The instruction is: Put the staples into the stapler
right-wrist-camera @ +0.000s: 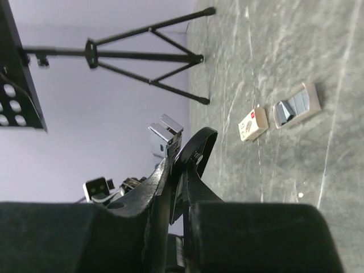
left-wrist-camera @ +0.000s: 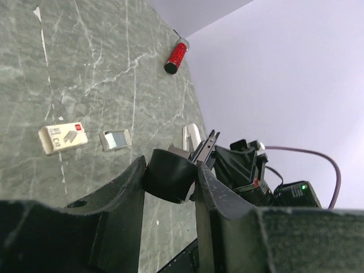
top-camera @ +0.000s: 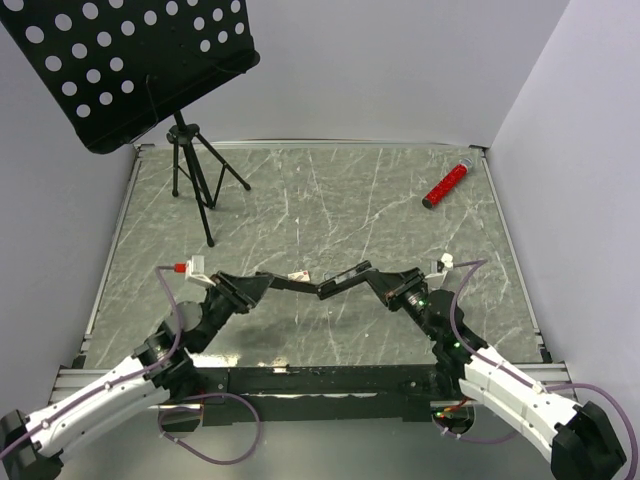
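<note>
State, left claw (top-camera: 248,289): narrowed onto the rounded black end of the stapler (top-camera: 342,278). In its wrist view I saw the fingers (left-wrist-camera: 122,193) on either side of that end.
State, right claw (top-camera: 387,284): pinched almost closed on the thin opposite end of the stapler. It held nothing else.
Position of stapler: spread open between the two claws and apparently held clear of the desk (top-camera: 300,200). The hinge sat about midway and dipped toward the arm bases.
Long axis of stapler: left to right across the desk, from one claw to the other.
Location of the staples (top-camera: 298,275): the cream box lay flat on the desk, just beyond the stapler's left half. The grey tray (left-wrist-camera: 115,139) lay just beside it, not touching.
Bearing from claws: forward of both, away from the bases, in contact with neither.
Nearer arm: the left, as I judged from the top view.
Requirement for next move: I judged that one claw had to release the stapler to fetch the staples while the other steadied it.
Rail orientation: I could not tell.
</note>
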Available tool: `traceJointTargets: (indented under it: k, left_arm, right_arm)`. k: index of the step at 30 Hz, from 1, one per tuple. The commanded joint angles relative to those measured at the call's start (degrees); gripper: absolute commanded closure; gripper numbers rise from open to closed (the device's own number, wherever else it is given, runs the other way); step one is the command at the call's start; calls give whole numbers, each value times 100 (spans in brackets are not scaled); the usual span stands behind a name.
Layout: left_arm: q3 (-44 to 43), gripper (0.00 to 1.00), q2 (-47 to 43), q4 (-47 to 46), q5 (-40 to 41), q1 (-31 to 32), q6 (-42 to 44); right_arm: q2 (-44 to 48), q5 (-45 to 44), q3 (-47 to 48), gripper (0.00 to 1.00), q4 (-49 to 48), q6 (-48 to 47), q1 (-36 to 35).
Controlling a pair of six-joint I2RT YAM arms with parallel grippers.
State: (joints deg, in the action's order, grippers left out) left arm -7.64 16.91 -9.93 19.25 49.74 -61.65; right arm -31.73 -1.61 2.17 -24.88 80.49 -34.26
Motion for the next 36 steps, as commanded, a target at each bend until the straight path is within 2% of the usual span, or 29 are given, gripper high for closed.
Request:
traceJointTargets:
  k: [1, 3, 5, 8, 9, 11, 12, 14, 17, 19, 20, 22, 23, 24, 25, 27, 28, 29, 32, 36]
  left_arm:
    - [-747, 99, 558, -797, 1080, -105, 29]
    - [-1027, 99, 962, -1437, 1090, -87, 126]
    - [-1318, 99, 1557, -1747, 846, -69, 416]
    - [-1802, 99, 2217, -2362, 494, 1, 855]
    - [-1959, 99, 2351, -2477, 423, 10, 1004]
    - [-2109, 99, 2614, -2592, 317, 1, 1102]
    - [-2188, 99, 2668, -2645, 282, 1, 1241]
    - [-2259, 99, 2783, -2768, 212, 1, 1374]
    - [-2426, 99, 2897, -2865, -25, -34, 1594]
    - [-2654, 99, 3011, -2900, -517, -95, 1883]
    - [-2890, 99, 3046, -2657, -623, -96, 1980]
    - [-3050, 99, 3117, -2540, -1140, -218, 2419]
    - [-3181, 99, 3126, -2296, -1299, -288, 2499]
    - [-3217, 99, 3134, -2250, -1544, -385, 2656]
    - [-3244, 99, 3187, -2206, -2112, -647, 2710]
    - [-3332, 99, 3231, -1943, -2660, -920, 2728]
    - [-3332, 99, 3292, -1899, -3272, -1174, 2772]
    - [-3375, 99, 3310, -1785, -3408, -1264, 2772]
    - [-3385, 99, 3302, -1459, -3795, -1475, 3018]
    - [-3385, 99, 3214, -1406, -4419, -1660, 3352]
  right_arm:
    - [342, -1104, -1167, 98, 535, 774, 69]
    - [351, -1193, -1210, 96, 590, 1177, 69]
    - [290, -1246, -1158, 94, 581, 1180, 69]
    - [167, -1132, -1000, 80, 528, 987, 69]
    - [149, -1044, -887, 69, 581, 960, 60]
    - [140, -807, -737, 55, 625, 629, 60]
    - [166, -702, -640, 45, 825, 495, 69]
    - [342, -491, -316, 33, 1456, -29, 60]
    - [711, -262, 27, 24, 1942, -794, 69]
    - [1008, -165, 238, 23, 2416, -1331, 60]
    - [1089, -173, 501, 20, 2636, -1952, 60]
    - [1282, 46, 731, 18, 2997, -2623, 69]
    - [1335, 125, 975, 16, 3050, -3374, 77]
    - [1379, 534, 1100, 14, 3060, -3799, 77]
    - [1397, 704, 1249, 13, 3225, -4230, 69]
    - [1353, 994, 1767, 11, 3489, -5321, 69]
    - [1275, 1413, 1934, 11, 3690, -5664, 60]
    - [1222, 1574, 2301, 10, 3832, -6233, 77]
    - [932, 2251, 3031, 9, 4403, -7122, 77]
    - [318, 2814, 3728, 7, 4905, -7732, 69]
